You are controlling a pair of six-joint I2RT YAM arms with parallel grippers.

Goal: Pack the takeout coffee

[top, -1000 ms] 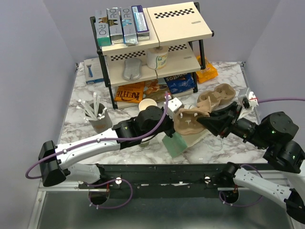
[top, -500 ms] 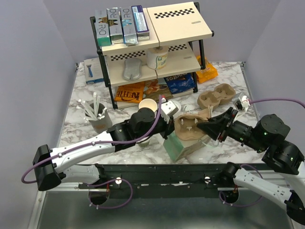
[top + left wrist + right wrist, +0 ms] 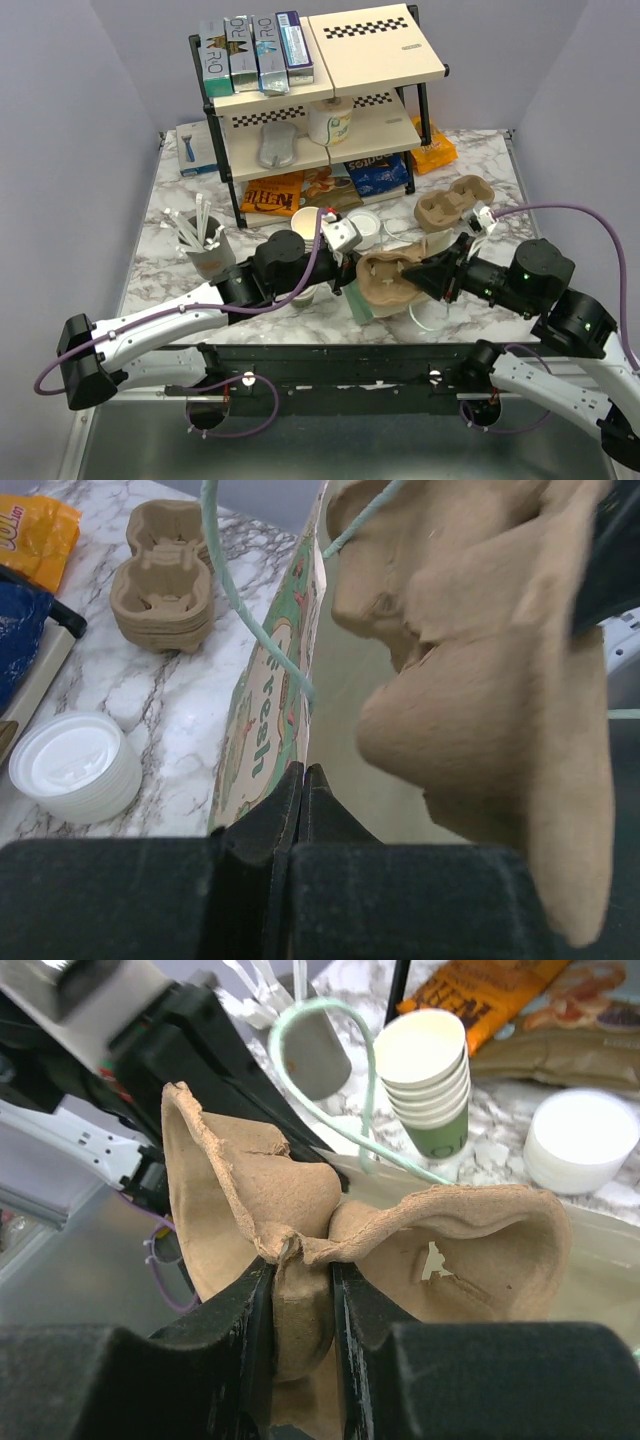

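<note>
brown carrier, green-printed bag, cream-and-green takeout coffee, grey-veined marble table

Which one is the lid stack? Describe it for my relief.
Start at the black shelf rack at the back of the marble table. Just in front of its blue snack bag sits a low stack of white lids. It is flat and white; the nested cups on its left are taller, the spare carriers on its right brown.
</note>
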